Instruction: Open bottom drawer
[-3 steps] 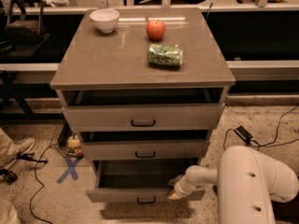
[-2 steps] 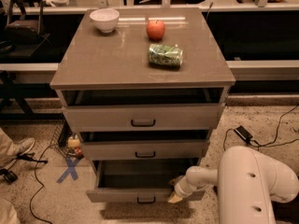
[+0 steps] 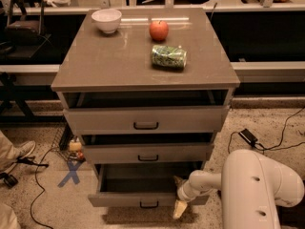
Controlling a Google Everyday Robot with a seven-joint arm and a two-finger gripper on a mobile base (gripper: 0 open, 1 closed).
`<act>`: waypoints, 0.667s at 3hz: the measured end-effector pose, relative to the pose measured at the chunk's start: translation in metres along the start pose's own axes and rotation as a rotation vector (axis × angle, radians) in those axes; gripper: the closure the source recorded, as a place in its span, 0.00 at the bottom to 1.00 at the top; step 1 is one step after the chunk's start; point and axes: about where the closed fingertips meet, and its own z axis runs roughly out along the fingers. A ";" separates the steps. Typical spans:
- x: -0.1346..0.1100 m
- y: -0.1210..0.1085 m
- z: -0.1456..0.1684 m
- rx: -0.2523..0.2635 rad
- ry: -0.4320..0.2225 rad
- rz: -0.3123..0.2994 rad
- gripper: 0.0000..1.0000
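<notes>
Pincer (image 3: 179,195) low at right end of grey-beige bottom drawer front with black bar handle (image 3: 119,200); grip width: fully open. Drawer lowest in cabinet, pulled well out, interior exposed. Opening looks essentially done; remaining: back off.

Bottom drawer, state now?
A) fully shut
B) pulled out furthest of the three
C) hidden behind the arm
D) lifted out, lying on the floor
B: the bottom drawer juts out past the middle drawer and the top drawer, its inside showing; the gripper sits at the right end of its front.
</notes>
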 end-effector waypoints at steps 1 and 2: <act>0.002 0.022 0.006 -0.042 0.026 -0.022 0.00; 0.009 0.051 0.011 -0.074 0.064 -0.011 0.17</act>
